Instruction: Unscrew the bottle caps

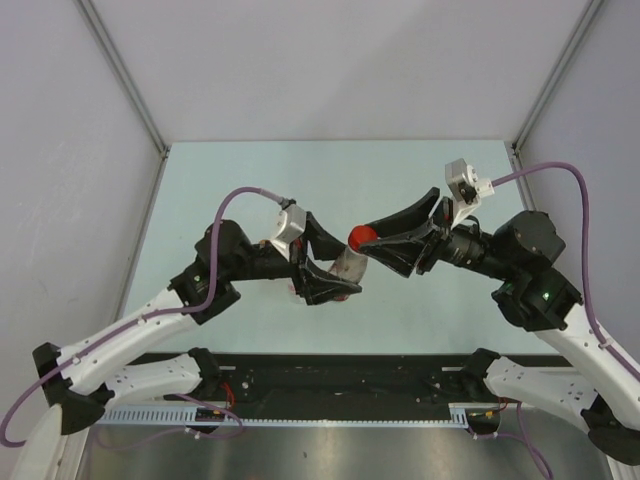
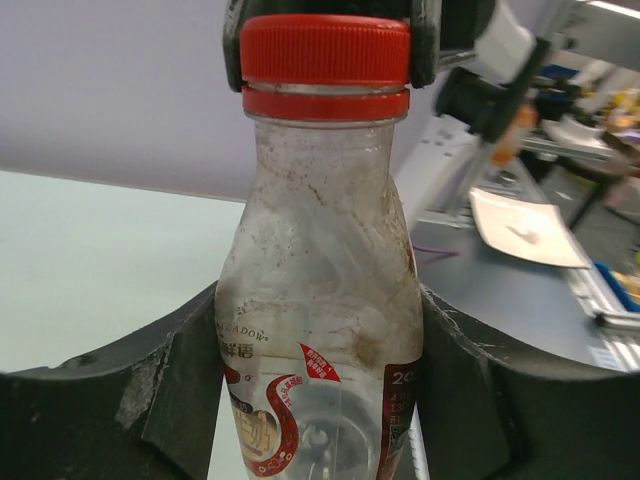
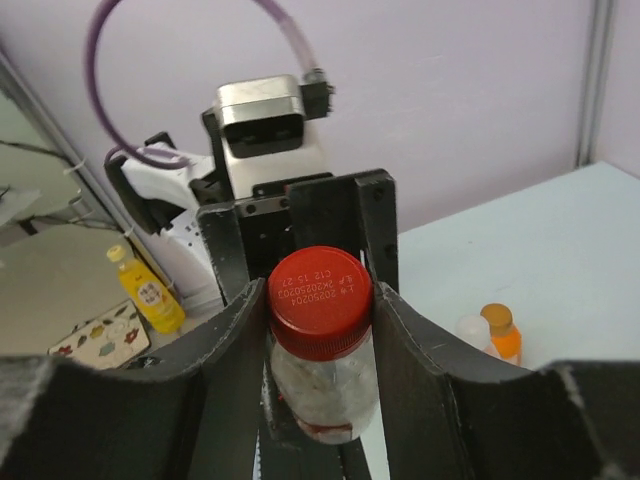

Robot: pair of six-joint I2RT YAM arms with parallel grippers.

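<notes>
Holding the labelled bottle [image 2: 320,250] off the table [image 1: 250,180], the left gripper [image 1: 330,268] has its jaws partly closed around the lower body, one dark finger pressed to each side of the reddish label band. At the bottle's top sits the red cap [image 2: 325,50], level on the neck with its ring just beneath; whether it has been loosened at all cannot be told. Further right, the right gripper [image 1: 372,240] is drawn in narrowly on that cap, a finger flat against each side, so the twist looks to be the step in hand rather than finished. At the far right of the right wrist view, well apart from the arms, the clear bottle [image 3: 472,335] and the orange bottle [image 3: 503,340] stand just beside each other on the table, blurred but apparently each with its cap in place. Judging from this, no cap is off yet: the red one is gripped and being worked, and the other two bottles remain untouched, leaving most of the task ahead.
</notes>
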